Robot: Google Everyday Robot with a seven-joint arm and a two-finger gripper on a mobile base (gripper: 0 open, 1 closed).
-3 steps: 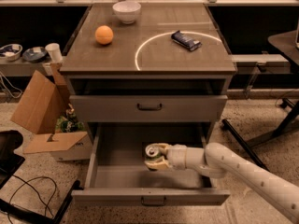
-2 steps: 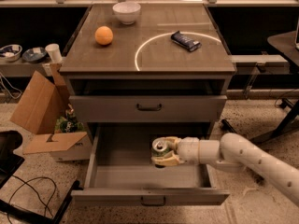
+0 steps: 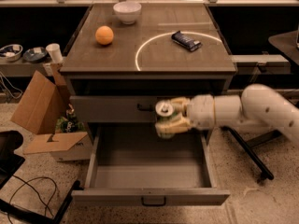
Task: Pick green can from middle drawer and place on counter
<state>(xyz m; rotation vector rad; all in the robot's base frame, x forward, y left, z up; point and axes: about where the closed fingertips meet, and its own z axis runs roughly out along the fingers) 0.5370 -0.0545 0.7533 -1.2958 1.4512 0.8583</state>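
Gripper (image 3: 171, 116): centre frame, fingers pinching the green can (image 3: 164, 109).
Middle drawer (image 3: 149, 160): open, lower centre; can held above it, top up.
Counter (image 3: 107, 57): upper centre; orange ball (image 3: 104, 35), white bowl (image 3: 127, 12), dark blue snack wrapper (image 3: 186, 40).
Floor (image 3: 261, 204): speckled; cardboard box (image 3: 39, 107) left.
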